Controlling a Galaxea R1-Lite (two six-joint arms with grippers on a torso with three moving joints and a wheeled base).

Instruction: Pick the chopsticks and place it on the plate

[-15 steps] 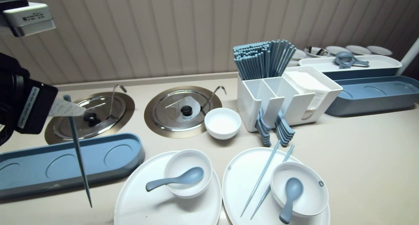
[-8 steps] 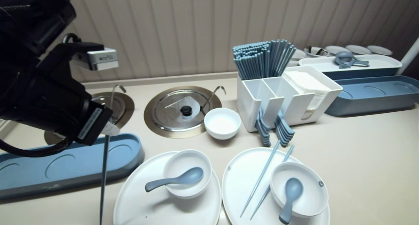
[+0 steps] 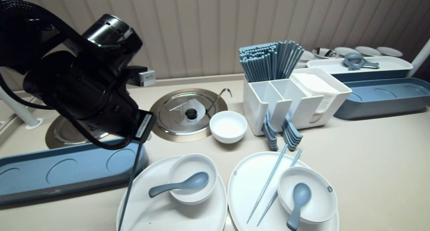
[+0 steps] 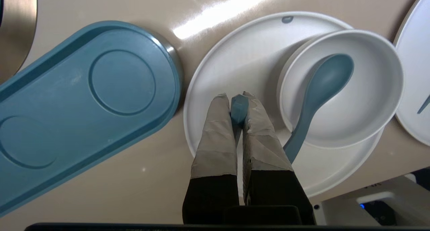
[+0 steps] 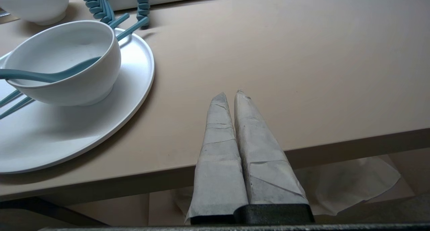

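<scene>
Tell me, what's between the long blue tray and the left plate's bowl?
A blue chopstick, gripped by the left end effector, hangs there over bare white plate; the head and left wrist views show it.

You have a slim dusty-blue plastic chopstick [image 3: 129, 187], a black left gripper [image 4: 235, 95] with pale grey taped fingers [image 4: 215, 137], a plain white round plate [image 3: 141, 207], a plain white round bowl [image 3: 183, 165], a grey-blue plastic spoon [image 3: 178, 185], and a deeper blue oblong tray [image 3: 33, 177] patterned with moulded circles, all on beige countertop [image 3: 369, 163].
</scene>
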